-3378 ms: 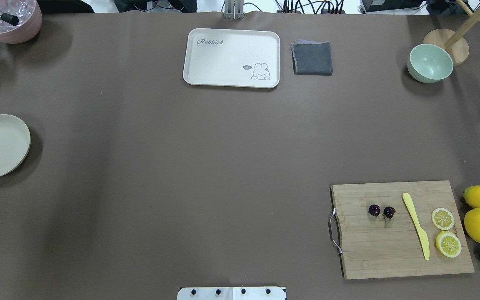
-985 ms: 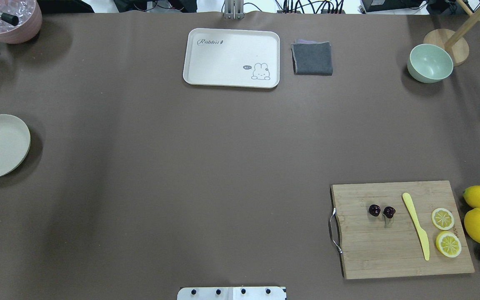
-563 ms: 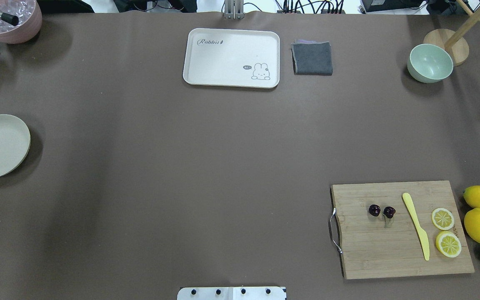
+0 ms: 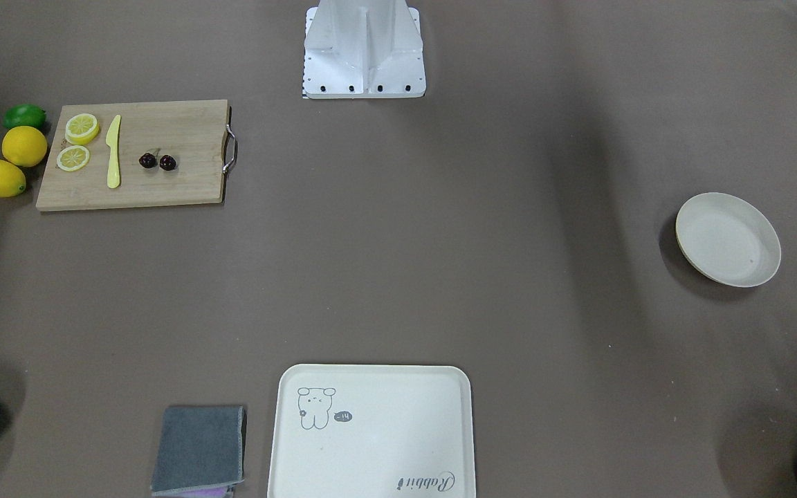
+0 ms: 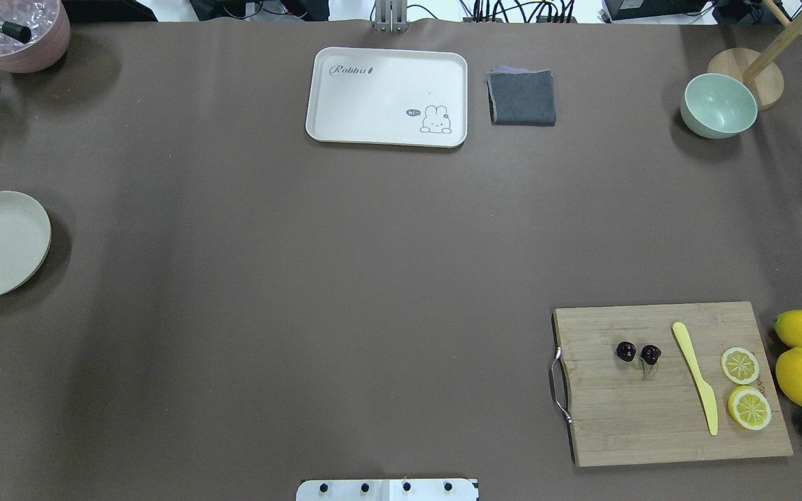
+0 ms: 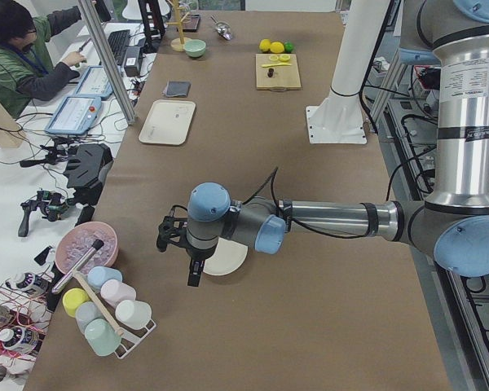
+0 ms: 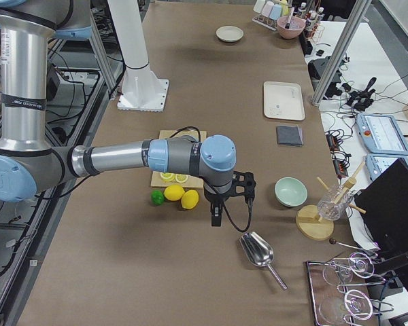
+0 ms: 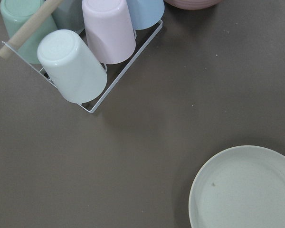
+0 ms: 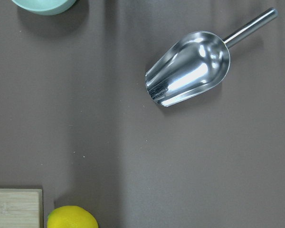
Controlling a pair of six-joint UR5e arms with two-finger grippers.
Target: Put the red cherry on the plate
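**Brown cover, cherries on the board, both claws far off**

Brown matte table covering (image 5: 373,278) runs the full length of the surface. In the upper left of the exterior left view, a person (image 6: 16,49) sits at a cluttered desk (image 6: 73,106) beside it.

The pair of tiny dark red glossy cherries (image 5: 638,353) lies on the bamboo cutting board (image 5: 651,424) at the lower right of the overhead view. The round cream-white plate (image 5: 1,245) sits bare at the left edge, well apart from them.

Both arms appear only in the side views. The left gripper (image 6: 193,277) hangs just beside the plate, far down the frame from the cherries. The right gripper (image 7: 215,216) hangs near the whole yellow lemons (image 7: 182,197), beyond the board. I cannot tell whether either claw is open or closed.

The left wrist view adds a wire rack of pastel cups (image 8: 85,52), and the right wrist view adds a steel scoop (image 9: 190,69).
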